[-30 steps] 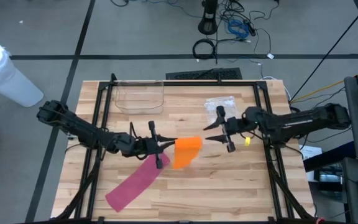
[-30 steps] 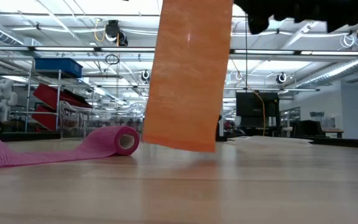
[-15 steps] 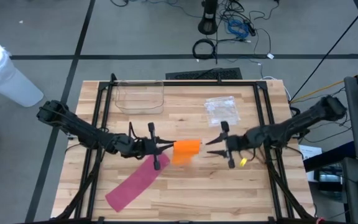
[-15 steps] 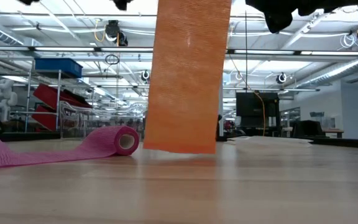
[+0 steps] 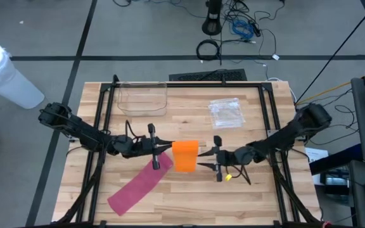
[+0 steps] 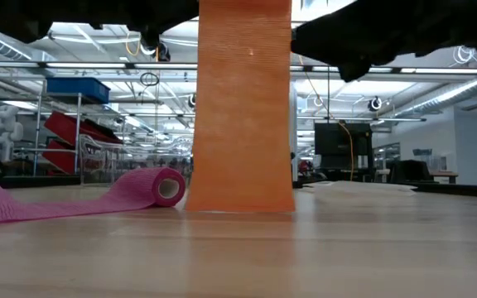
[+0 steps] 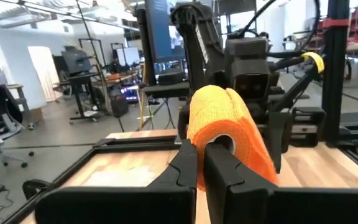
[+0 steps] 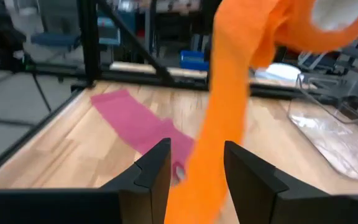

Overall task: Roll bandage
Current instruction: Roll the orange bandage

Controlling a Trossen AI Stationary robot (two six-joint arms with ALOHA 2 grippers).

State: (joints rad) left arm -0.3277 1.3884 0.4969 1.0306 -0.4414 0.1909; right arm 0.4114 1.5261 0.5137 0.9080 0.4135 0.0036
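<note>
- Hanging from the left gripper [image 5: 162,146]: an orange bandage [image 5: 185,155], part-rolled, its roll pinched between the closed fingers [image 7: 185,171] above the middle of the wooden table [image 5: 189,202]. The loose tail drops straight down; in the low view its lower edge appears to meet the tabletop, though actual contact is hard to confirm from that angle.
- Left arm: reaches in from the table's left edge toward the centre, gripper pointing at the right arm.
- Right gripper [image 5: 209,158]: just beside the orange bandage on its right side, facing the left gripper. Its two fingers [image 8: 154,171] stand apart, with the hanging orange strip running down between them in the right wrist view; whether either finger touches the strip cannot be told.
- Pink bandage [image 5: 136,185]: lying flat on the table, front-left of the orange one, mostly unrolled into a long strip, with a small rolled end [image 6: 165,187] near the left gripper.
- Clear plastic container [image 5: 143,98]: at the table's far side, left of centre, well apart from both grippers.
- Clear plastic bag [image 5: 226,112]: lying flat at the far right part of the table.
- Black frame [image 5: 106,126]: rails running along the table's sides and far edge.
</note>
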